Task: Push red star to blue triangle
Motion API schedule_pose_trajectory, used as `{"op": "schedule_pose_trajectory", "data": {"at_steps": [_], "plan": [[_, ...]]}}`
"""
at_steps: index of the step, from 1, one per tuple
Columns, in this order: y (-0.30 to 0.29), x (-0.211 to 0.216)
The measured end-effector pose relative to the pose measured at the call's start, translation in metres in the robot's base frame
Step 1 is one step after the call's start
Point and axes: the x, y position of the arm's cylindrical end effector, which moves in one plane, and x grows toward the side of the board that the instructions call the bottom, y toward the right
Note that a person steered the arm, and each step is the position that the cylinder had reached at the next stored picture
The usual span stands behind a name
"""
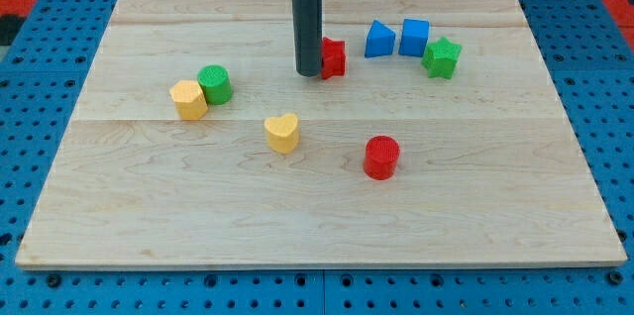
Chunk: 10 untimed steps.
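Observation:
The red star (334, 57) lies near the view's top centre on the wooden board. My tip (308, 73) stands right against the star's left side, partly hiding it. The blue triangle (378, 40) lies a short way to the star's right and slightly higher, with a small gap between them.
A blue cube (414, 37) sits just right of the triangle, and a green star (442, 57) right of that. A red cylinder (380, 157) lies lower and right of the red star; a yellow heart (282, 133), a yellow hexagon (188, 100) and a green cylinder (214, 84) lie lower and left. The board (149, 206) is light wood.

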Motion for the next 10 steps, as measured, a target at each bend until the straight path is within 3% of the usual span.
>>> {"op": "schedule_pose_trajectory", "data": {"at_steps": [2,4,10], "plan": [[0.0,-0.01],[-0.037,-0.028],[-0.019,-0.036]]}}
